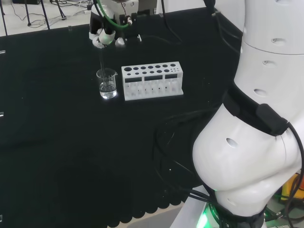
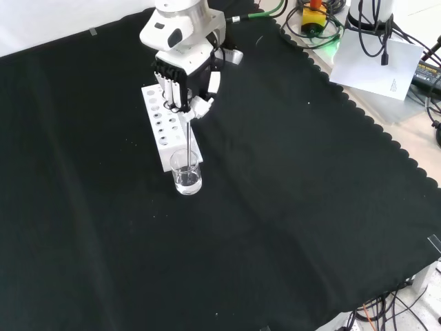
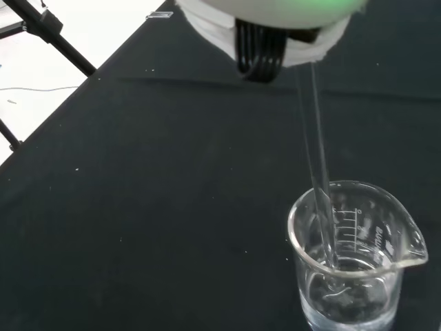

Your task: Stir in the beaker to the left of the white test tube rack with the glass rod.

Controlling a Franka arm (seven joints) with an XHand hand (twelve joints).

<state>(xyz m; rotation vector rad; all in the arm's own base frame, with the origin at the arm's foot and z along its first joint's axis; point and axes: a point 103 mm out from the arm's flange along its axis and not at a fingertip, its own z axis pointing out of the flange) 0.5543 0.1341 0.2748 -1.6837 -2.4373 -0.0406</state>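
Observation:
A small clear glass beaker (image 1: 108, 84) with a little clear liquid stands just left of the white test tube rack (image 1: 152, 80) in the head view. In the front view the beaker (image 2: 187, 173) sits in front of the rack (image 2: 164, 125). The hand (image 2: 185, 78) hangs above the beaker, fingers curled on the top of a thin glass rod (image 2: 189, 141). The rod (image 1: 103, 61) runs down from the hand (image 1: 105, 35) into the beaker. In the wrist view the rod (image 3: 316, 145) dips its lower end into the liquid in the beaker (image 3: 353, 256).
The rack's holes look empty. Black cables (image 1: 178, 142) lie on the cloth near the arm's base in the head view. The cloth's scalloped edge (image 2: 375, 127) runs along the right of the front view, with papers and cables beyond it.

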